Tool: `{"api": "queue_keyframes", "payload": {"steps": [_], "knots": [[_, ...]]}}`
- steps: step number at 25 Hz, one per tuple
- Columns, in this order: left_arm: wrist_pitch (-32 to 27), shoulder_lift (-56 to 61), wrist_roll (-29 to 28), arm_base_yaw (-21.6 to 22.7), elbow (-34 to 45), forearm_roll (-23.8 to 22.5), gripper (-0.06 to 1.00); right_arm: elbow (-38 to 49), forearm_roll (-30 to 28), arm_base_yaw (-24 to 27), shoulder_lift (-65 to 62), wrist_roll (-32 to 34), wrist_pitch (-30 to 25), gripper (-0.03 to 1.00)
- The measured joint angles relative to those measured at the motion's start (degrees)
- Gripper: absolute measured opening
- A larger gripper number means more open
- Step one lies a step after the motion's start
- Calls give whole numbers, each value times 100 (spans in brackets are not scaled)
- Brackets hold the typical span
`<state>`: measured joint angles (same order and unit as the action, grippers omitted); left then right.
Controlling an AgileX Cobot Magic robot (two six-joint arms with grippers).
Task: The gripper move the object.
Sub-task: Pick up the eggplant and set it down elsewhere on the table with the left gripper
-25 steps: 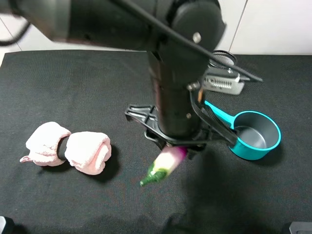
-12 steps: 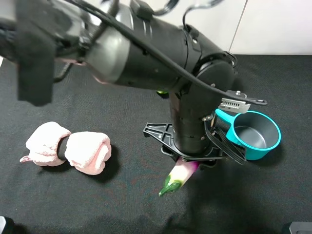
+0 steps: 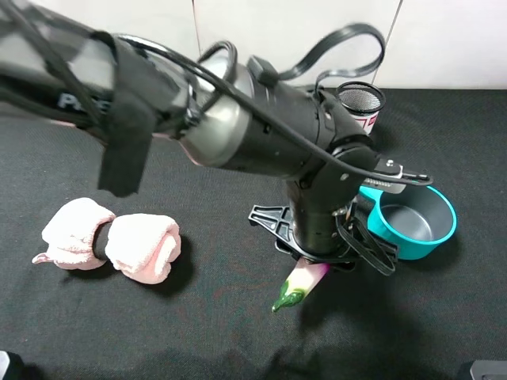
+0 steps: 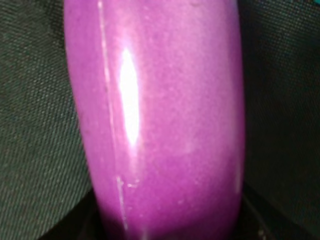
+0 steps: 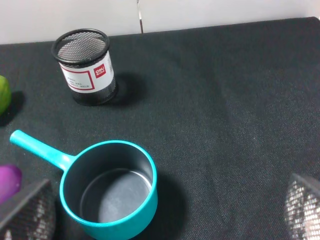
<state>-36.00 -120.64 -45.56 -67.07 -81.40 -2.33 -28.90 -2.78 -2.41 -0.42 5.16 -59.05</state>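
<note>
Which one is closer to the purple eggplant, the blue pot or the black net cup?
The blue pot. It sits close to the eggplant, while the black net cup stands much farther back.

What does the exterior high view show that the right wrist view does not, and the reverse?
Only the exterior high view shows the pink rolled towel, the left arm and the green stem of the eggplant. Only the right wrist view shows the edge of a green lime. Both show the teal pan, the black mesh cup and part of the eggplant.
</note>
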Motion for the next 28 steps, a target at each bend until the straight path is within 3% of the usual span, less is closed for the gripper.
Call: {"api": "queue_keyframes", "payload": {"steps": [20,23,28], "knots": [[281,-178,-20,0,0,-318,46,0,18,0,0,0,0,69],[281,-178,-20,0,0,-320,50,0,18,0,0,0,0,69],[285,-178,-20,0,0,-324,66,0,18,0,0,0,0,69]]}}
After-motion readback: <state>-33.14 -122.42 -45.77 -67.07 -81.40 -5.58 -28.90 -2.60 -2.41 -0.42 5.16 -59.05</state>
